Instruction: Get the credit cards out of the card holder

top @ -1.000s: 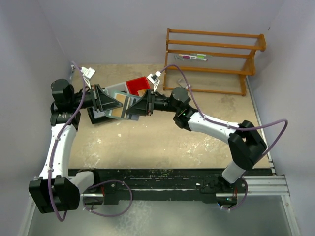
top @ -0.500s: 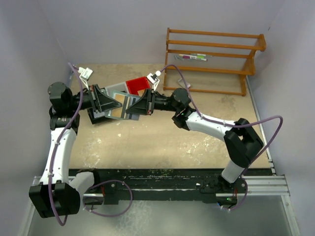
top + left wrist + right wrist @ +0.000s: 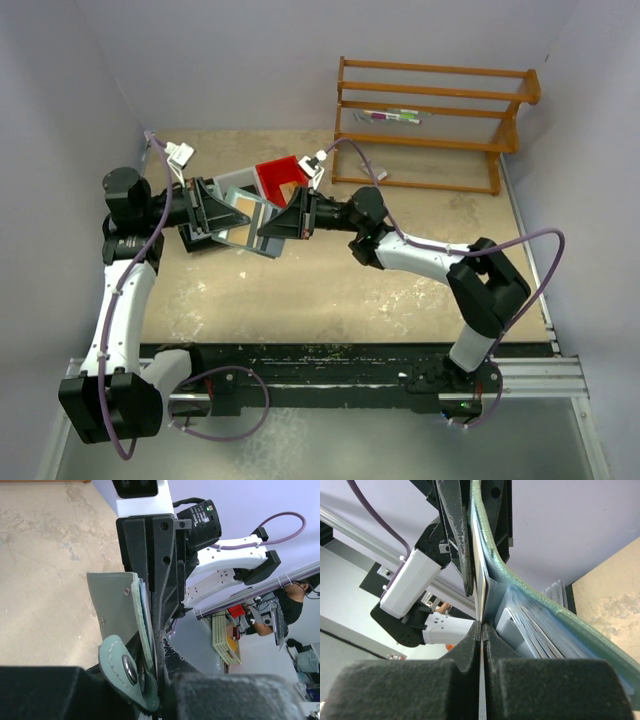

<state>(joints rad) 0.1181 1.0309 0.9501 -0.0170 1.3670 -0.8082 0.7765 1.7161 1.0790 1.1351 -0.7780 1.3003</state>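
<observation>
The grey-green card holder (image 3: 112, 605) hangs in the air between my two grippers, and its snap flap (image 3: 119, 666) is open. My left gripper (image 3: 156, 647) is shut on the holder's edge. My right gripper (image 3: 481, 630) is shut on the thin edge of one credit card (image 3: 481, 592) that sticks out of the holder (image 3: 520, 587). Several more light blue cards (image 3: 537, 630) sit in the pockets. In the top view the left gripper (image 3: 222, 214) and the right gripper (image 3: 266, 232) face each other, with the holder (image 3: 247, 222) between them above the table.
A red bin (image 3: 279, 174) and grey bins (image 3: 235, 183) stand just behind the grippers. A wooden rack (image 3: 430, 120) stands at the back right. Purple walls close the left, back and right sides.
Both grippers have stayed in place, with the holder still between them. The right gripper has turned a little and the holder has tilted.
</observation>
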